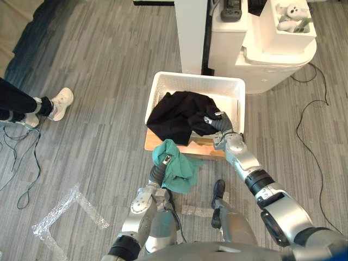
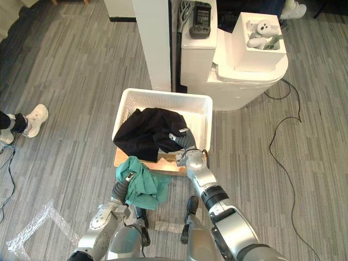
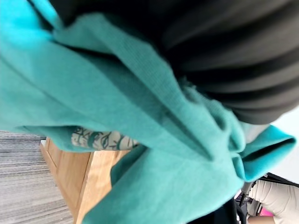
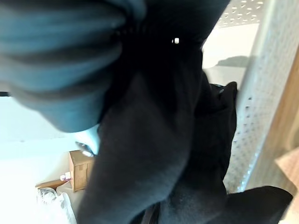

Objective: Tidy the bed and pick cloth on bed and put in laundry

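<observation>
Grey plank floor point(image 1: 98, 81) all round. At far left, a person's leg point(image 1: 16, 100) in dark cloth and a white sneaker point(image 1: 61, 102), well apart from the work. Lower left, a crumpled strip of clear plastic point(image 1: 65, 209) lying flat on the planks.

Near the middle, left hand point(image 1: 166, 160) raised in front of a low wooden stand point(image 1: 206, 148), wrapped in a teal cloth point(image 1: 179, 168). Teal cloth bunched over that hand and hanging down past the stand's near edge, not yet in the basket. This hand is closed, buried as it is in the folds. From its wrist camera: teal folds pressed close, a small printed patch on them, pale wood behind.

On the stand, a white laundry basket point(image 1: 231, 87) with perforated walls. Inside, a black garment point(image 1: 179, 114) heaped toward the basket's left half and spilling over its near rim onto the wood, just above the teal cloth.

Right of that, right hand point(image 1: 216, 120) reaching over the near rim and sunk into the black garment's right edge. Cannot tell its grasp. From its wrist camera: black cloth close up, against the basket's white perforated wall.

Behind the basket, a white column point(image 1: 190, 32). Further right, a white rounded cabinet point(image 1: 272, 60) with a dark handheld device point(image 1: 231, 10) on top and white handheld controllers point(image 1: 291, 13) in an open box.
</observation>
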Motion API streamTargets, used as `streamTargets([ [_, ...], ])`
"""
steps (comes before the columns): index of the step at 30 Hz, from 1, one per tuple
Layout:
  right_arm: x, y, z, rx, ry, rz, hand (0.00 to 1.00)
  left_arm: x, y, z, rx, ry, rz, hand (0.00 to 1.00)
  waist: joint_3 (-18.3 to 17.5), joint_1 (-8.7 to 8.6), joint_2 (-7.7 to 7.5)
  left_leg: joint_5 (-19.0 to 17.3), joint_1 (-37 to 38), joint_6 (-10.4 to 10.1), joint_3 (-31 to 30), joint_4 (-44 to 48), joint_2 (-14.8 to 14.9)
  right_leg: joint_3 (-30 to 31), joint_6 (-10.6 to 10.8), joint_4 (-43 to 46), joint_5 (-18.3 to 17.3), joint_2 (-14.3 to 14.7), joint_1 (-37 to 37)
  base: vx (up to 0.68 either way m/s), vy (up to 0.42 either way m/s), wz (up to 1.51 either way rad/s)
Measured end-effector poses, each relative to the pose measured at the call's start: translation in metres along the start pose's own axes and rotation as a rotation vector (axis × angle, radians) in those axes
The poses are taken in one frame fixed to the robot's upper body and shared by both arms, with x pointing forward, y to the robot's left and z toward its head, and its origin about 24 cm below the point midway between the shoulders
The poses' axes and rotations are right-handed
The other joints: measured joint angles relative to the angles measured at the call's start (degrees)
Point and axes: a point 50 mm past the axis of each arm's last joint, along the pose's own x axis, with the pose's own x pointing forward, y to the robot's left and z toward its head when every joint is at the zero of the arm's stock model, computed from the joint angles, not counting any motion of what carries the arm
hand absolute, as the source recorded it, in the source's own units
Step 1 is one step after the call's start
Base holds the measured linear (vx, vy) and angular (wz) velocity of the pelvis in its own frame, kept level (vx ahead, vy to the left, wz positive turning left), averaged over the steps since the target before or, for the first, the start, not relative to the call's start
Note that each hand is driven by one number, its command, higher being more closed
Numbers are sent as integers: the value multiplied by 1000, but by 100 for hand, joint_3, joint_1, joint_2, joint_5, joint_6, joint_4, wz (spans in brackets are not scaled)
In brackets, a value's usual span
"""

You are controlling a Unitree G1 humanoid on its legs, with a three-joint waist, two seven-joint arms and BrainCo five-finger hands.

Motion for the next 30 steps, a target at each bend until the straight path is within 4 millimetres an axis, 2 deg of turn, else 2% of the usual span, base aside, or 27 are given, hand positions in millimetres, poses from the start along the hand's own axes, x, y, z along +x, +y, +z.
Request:
streamTargets([
  [5, 2, -4, 4, -28, -13, -7, 0, -3, 0, -4, -10, 9, 8, 100, -269, 5, -37, -1, 27, 1, -33, 4, -2, 62, 0, -3, 0, 2, 40, 23, 7, 3],
  [13, 2, -11, 32, -145, -100, -12, 0, -24, 8, -21, -37, 62, 67, 100, -807, -15, -179, -103, 274, -25, -7, 6, 2, 132, 8, -168, 21, 32, 316, 15, 4, -4],
  [16, 1, -21, 38, -197, -112, -38, 0, -29, 16, -23, -43, 71, 104, 100, -964, -22, -260, -115, 301, -37, 28, 8, -17, 182, 14, -283, 85, 39, 367, 28, 5, -8],
  [18, -1, -29, 32, -225, -91, -65, 0, -30, 18, -23, -44, 70, 119, 100, -972, -44, -258, -127, 380, -37, 22, 5, -35, 186, 21, -294, 84, 27, 441, 0, 0, 0],
  [21, -11, -56, 7, -184, 15, -180, 0, -32, 25, -23, -49, 68, 171, 100, -1027, -66, -265, -161, 480, -24, 0, -3, -65, 184, 45, -294, 67, 0, 538, 0, 0, 0],
  [23, -34, -85, -34, -176, 157, -298, 0, -37, 35, -23, -59, 63, 254, 100, -1071, -81, -271, -185, 524, -22, -50, -6, -96, 167, 70, -295, 49, -25, 595, 32, 17, 5],
  [24, -42, -93, -48, -177, 207, -334, 0, -39, 39, -22, -62, 60, 280, 100, -1072, -84, -269, -193, 560, -24, -73, -13, -104, 158, 86, -294, 36, -30, 635, 41, 14, 9],
  [26, -92, -121, -110, -156, 437, -473, 0, -50, 59, -20, -94, 34, 429, 100, -1161, -177, -225, -210, 688, -23, -189, -102, -148, 74, 137, -284, -33, -64, 766, 56, 15, 16],
  [27, -107, -127, -124, -151, 495, -508, 0, -53, 65, -18, -105, 19, 475, 100, -1181, -194, -210, -214, 709, -17, -224, -110, -164, 48, 148, -284, -48, -80, 803, 59, 23, 20],
  [28, -140, -139, -151, -139, 612, -579, 0, -57, 75, -13, -135, -13, 554, 100, -1214, -234, -178, -224, 769, -9, -267, -142, -194, 7, 187, -279, -85, -110, 871, 39, 22, 17],
  [29, -158, -144, -164, -132, 673, -613, 0, -59, 80, -10, -153, -33, 590, 100, -1255, -252, -168, -224, 784, -7, -293, -160, -209, -26, 194, -277, -102, -127, 897, 69, 34, 28],
  [30, -194, -151, -186, -116, 783, -678, 0, -63, 89, -1, -177, -82, 649, 100, -1286, -310, -161, -233, 835, 7, -380, -160, -234, -121, 222, -266, -140, -165, 1003, 61, 29, 35],
])
